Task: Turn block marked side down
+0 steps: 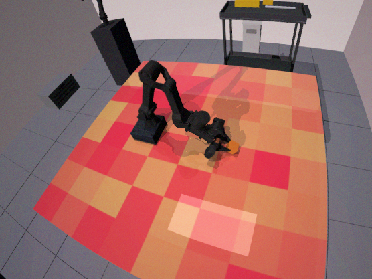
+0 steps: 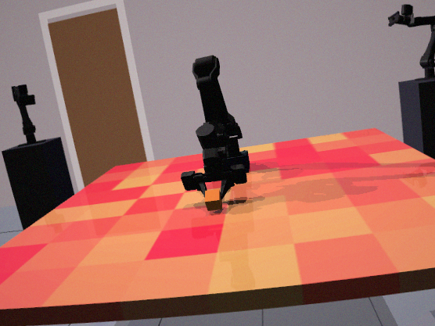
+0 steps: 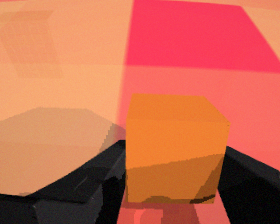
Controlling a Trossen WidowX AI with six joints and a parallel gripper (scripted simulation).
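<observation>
An orange block is between the fingertips of the black gripper. The gripper is shut on it, one finger on each side, and the arm reaches out low and slanted over the table. In the exterior view the block is slightly tilted and close to the table top, with a shadow just beneath it; whether its lower edge touches is hard to tell. In the wrist view the faces in sight are plain orange, partly shaded. No marked side can be made out.
The patchwork table has red, orange and yellow squares. The arm's dark base stands on it. A bright light patch lies on the table top. A cart and a pedestal with another arm stand beyond the table.
</observation>
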